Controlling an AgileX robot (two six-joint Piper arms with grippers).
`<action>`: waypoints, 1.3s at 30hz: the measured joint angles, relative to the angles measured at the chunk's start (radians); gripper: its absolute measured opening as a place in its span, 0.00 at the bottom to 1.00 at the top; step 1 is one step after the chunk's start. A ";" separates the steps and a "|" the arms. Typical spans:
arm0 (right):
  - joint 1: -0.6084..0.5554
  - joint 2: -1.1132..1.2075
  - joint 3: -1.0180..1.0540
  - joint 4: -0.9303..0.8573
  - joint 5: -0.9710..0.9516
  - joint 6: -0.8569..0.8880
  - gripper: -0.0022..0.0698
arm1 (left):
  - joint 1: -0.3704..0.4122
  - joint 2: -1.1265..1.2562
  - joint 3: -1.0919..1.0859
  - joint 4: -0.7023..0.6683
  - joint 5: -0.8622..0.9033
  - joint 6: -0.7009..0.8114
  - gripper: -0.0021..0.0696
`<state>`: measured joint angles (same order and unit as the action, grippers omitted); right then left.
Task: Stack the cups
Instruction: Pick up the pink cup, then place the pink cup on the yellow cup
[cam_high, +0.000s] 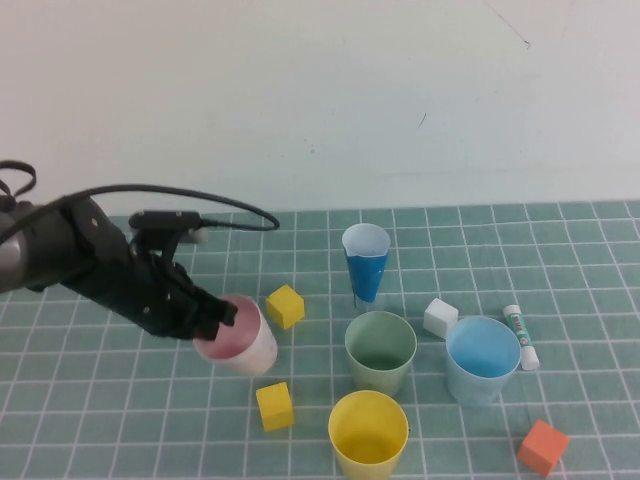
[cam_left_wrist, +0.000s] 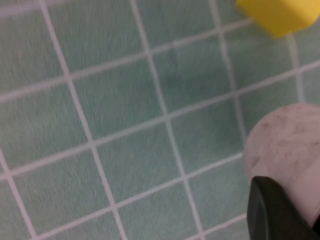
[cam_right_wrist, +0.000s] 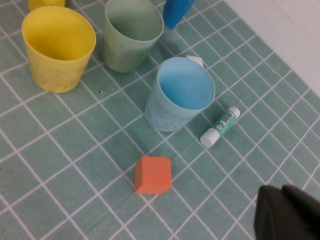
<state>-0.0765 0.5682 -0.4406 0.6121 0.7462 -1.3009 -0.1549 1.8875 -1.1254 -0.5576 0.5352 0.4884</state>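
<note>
Your high cam sits up on the robot's side, tilted down at the bench (cam_high: 420, 225) with the wall behind. The left wrist cam is right down on the tiles, seeing little beyond the pink cup (cam_left_wrist: 287, 150) and a yellow block (cam_left_wrist: 280, 15). The right wrist cam hangs higher, looking down on the yellow cup (cam_right_wrist: 57, 47), green cup (cam_right_wrist: 130, 35), blue cup (cam_right_wrist: 180, 95) and orange block (cam_right_wrist: 153, 174), all shared with the high view.

Green gridded mat (cam_high: 100, 400) carries cups (cam_high: 380, 350), blocks (cam_high: 285, 305), tube (cam_high: 521, 336).
</note>
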 joint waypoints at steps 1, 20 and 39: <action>0.000 0.000 0.001 0.000 -0.003 0.000 0.03 | 0.000 -0.019 -0.005 0.000 0.002 0.000 0.04; 0.000 -0.002 0.001 -0.027 -0.070 0.098 0.03 | -0.325 -0.209 -0.040 0.168 0.219 -0.196 0.04; 0.000 -0.002 0.001 -0.027 -0.105 0.127 0.03 | -0.460 -0.209 -0.040 0.310 0.153 -0.307 0.04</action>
<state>-0.0765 0.5659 -0.4397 0.5852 0.6411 -1.1739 -0.6144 1.6789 -1.1654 -0.2472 0.6879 0.1815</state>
